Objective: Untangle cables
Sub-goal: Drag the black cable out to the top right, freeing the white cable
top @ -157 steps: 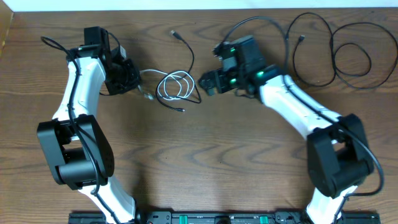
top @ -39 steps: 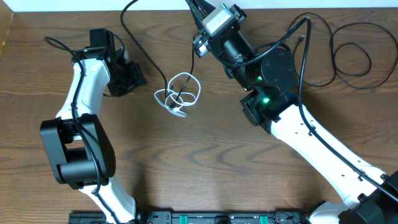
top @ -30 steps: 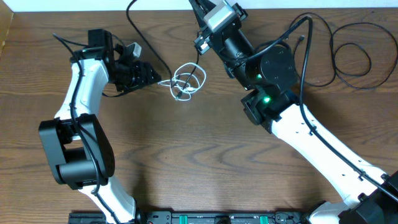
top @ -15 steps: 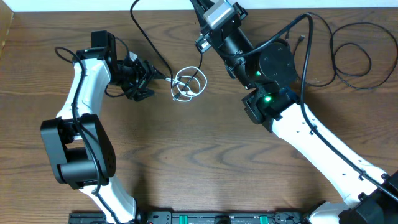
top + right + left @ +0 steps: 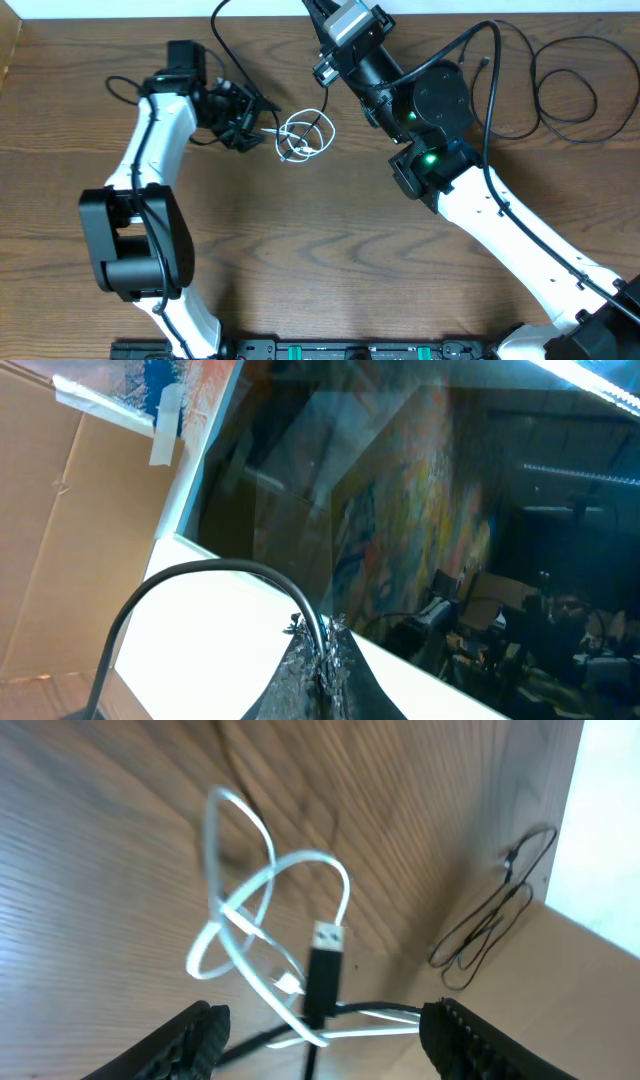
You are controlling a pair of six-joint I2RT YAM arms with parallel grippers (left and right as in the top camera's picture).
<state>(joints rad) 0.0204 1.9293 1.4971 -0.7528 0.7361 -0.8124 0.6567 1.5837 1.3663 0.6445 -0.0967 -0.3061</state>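
Left gripper point(image 5: 260, 119) has its jaws apart, low over the table point(image 5: 320, 262), just beside the white cable point(image 5: 300, 138) and not gripping it. White cable is a loose coil of overlapping loops near table centre-top. The left wrist view shows a black USB plug point(image 5: 322, 975) standing between the open fingers point(image 5: 195, 1035), in front of the white loops. Right gripper point(image 5: 320, 650) is raised off the table, jaws pinched together on a black cable point(image 5: 215, 564) that arcs away from the tips. Loose black cables point(image 5: 538, 88) lie at far right, well apart from the coil.
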